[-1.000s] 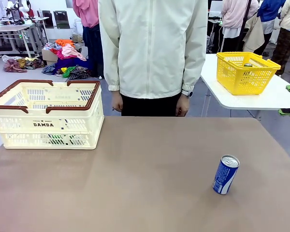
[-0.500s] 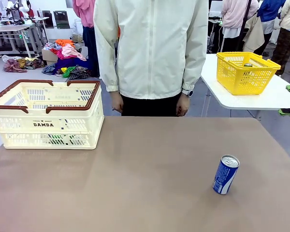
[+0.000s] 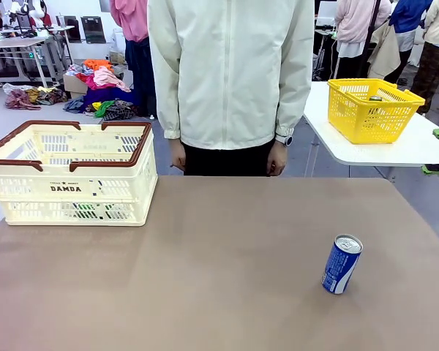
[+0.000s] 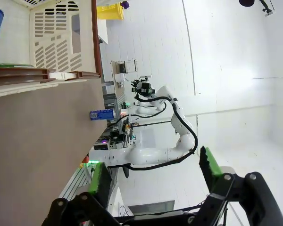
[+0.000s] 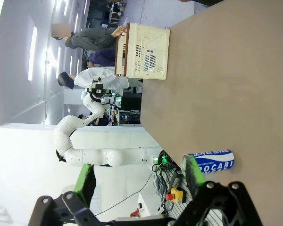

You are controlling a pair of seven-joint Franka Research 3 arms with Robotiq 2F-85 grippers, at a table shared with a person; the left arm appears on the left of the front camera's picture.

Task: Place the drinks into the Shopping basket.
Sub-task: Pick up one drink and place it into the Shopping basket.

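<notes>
Can (image 3: 342,263) is standing on the table (image 3: 205,256), well apart from the basket (image 3: 69,172). Left gripper (image 4: 155,172) and right gripper (image 5: 137,176) are hanging wide open, holding nothing.

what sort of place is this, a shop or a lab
Most likely a robotics lab, not a shop: a white robot arm beside the table, a Shopping basket and one blue can as props, clothes heaped on the floor behind.
</notes>
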